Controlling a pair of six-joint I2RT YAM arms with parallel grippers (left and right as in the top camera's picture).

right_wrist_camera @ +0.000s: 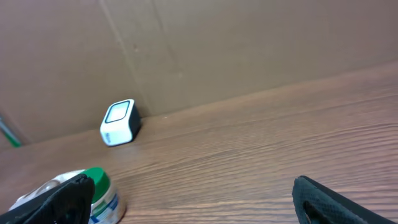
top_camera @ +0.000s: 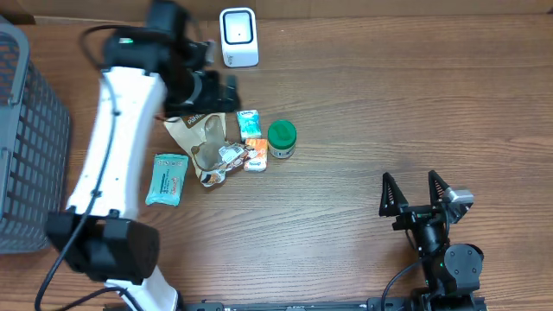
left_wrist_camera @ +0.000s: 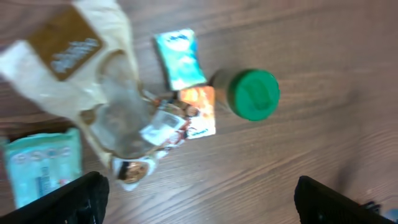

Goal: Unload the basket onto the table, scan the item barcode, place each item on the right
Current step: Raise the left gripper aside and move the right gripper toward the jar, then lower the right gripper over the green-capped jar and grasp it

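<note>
Wood-grain table (top_camera: 389,104), cardboard wall (right_wrist_camera: 249,43) behind. At the left edge, grey basket (top_camera: 26,130). Over the item pile the left claw (left_wrist_camera: 199,186) hangs spread wide, empty. Beneath it the tan pouch (top_camera: 200,140) lies flat, left of centre. Its long axis runs far-to-near, brown label end toward the far edge. White barcode sticker showing. Advise: pinch one edge clear of the code and face it to the white scanner (top_camera: 238,36) at the far edge. By the near-right corner, right claw (top_camera: 410,181) wide, empty.
</note>
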